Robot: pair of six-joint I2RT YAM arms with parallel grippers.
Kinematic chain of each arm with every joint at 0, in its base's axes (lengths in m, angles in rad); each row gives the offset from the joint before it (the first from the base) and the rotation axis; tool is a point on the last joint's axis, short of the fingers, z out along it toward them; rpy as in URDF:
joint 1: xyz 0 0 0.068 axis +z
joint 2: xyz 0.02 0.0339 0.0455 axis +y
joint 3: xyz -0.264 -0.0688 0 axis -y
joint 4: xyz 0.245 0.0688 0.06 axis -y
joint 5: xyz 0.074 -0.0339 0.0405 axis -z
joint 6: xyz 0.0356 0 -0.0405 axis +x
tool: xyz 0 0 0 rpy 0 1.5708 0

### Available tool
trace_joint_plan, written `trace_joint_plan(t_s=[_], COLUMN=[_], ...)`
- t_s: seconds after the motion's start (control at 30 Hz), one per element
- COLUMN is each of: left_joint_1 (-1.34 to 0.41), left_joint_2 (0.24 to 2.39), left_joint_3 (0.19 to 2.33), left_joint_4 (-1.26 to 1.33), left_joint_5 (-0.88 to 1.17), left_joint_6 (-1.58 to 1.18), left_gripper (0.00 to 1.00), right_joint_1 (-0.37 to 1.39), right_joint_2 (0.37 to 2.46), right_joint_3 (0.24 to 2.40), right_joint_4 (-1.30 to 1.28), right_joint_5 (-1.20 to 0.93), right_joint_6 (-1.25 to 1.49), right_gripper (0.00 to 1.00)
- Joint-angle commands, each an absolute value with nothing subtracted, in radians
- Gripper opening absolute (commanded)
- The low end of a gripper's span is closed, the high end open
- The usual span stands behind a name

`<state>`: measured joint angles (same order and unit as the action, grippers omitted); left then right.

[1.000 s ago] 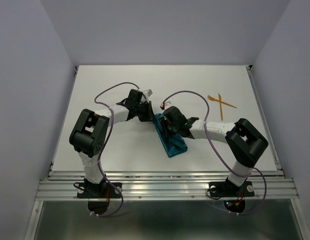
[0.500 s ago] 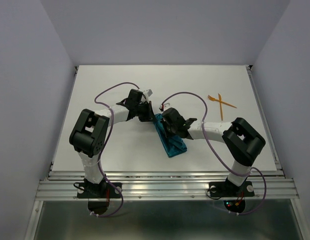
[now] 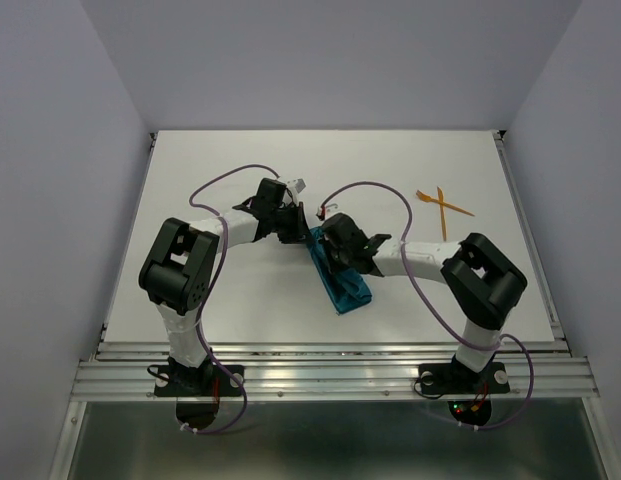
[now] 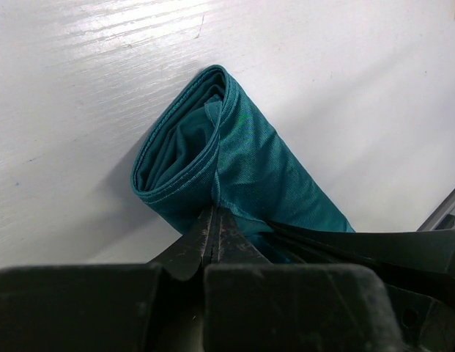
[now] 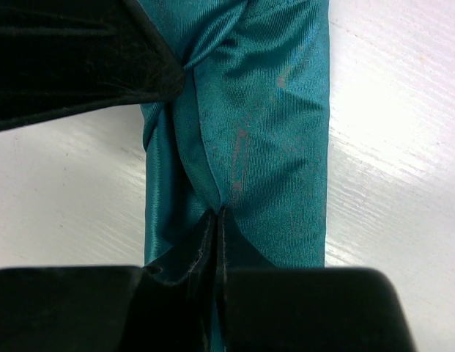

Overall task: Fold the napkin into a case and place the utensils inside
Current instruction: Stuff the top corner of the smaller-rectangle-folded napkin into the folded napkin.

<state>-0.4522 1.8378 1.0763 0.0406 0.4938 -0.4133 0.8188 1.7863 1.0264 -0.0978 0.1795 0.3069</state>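
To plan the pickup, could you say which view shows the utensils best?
Top external: the utensils lie crossed and unobstructed at the far right of the table. Both wrist views frame the napkin, with no utensils.

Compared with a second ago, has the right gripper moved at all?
Yes, slightly. In the top view the right gripper has edged left, away from the orange utensils, which stayed put, and it has shut on the napkin.

Left claw (image 3: 296,233), right claw (image 3: 334,256) at napkin (image 3: 349,291)
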Motion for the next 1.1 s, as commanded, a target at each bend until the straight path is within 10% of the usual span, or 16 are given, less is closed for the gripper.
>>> trace_joint_plan(t_s=[0.0,0.8,1.07], left_joint_1=[-0.46,-0.465,-0.463], left_joint_2=[1.842,1.865,1.841], left_joint_3=[1.092,1.138,1.181], left_joint_4=[0.052,0.018,-0.055], left_joint_5=[0.522,0.505,0.494], left_joint_6=[-0.413,-0.411,-0.399], left_gripper=[0.0,0.0,0.38], right_joint_1=[0.827,0.827,0.827], right_joint_2=[1.796,1.855,1.856], right_joint_3=[1.089,1.078,1.055], right_joint_4=[-0.057,-0.012,0.029], right_joint_5=[0.187,0.13,0.132], right_joint_6=[0.316,0.376,0.414], right_gripper=[0.01,0.01,0.01])
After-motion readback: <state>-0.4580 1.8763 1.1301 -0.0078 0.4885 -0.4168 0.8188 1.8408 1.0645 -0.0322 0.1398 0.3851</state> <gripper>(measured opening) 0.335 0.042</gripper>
